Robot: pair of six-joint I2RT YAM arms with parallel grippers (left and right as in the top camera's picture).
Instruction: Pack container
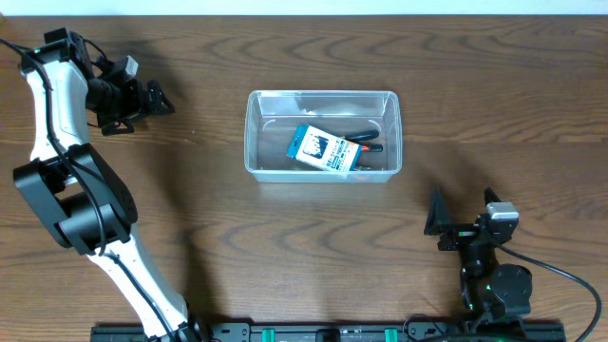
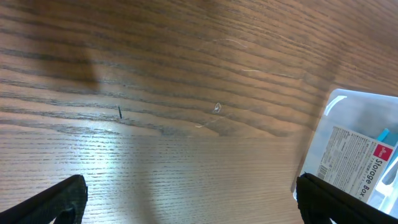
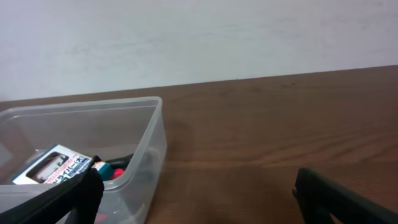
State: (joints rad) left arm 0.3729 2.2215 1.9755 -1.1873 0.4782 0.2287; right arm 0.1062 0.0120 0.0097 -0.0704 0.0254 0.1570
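Observation:
The clear container (image 1: 323, 93) stands at the middle of the table. Inside it lie a blue-and-white printed box (image 1: 323, 150) and a hand tool with black and red grips (image 1: 369, 140). My left gripper (image 1: 160, 98) hovers open at the far left, well apart from the tub, with nothing between its fingers (image 2: 62, 200). The left wrist view shows bare wood below my left gripper (image 2: 193, 202) and the container's labelled corner (image 2: 348, 112) at right. My right gripper (image 1: 437, 220) stands open, near and right of the tub. From my right gripper (image 3: 199, 196) the container wall (image 3: 149, 140) and box (image 3: 53, 165) show at left.
The wooden table (image 1: 494, 104) stretches around the tub on all sides. A pale wall (image 3: 199, 37) rises behind the table's far edge. Both arm bases stand along the front edge.

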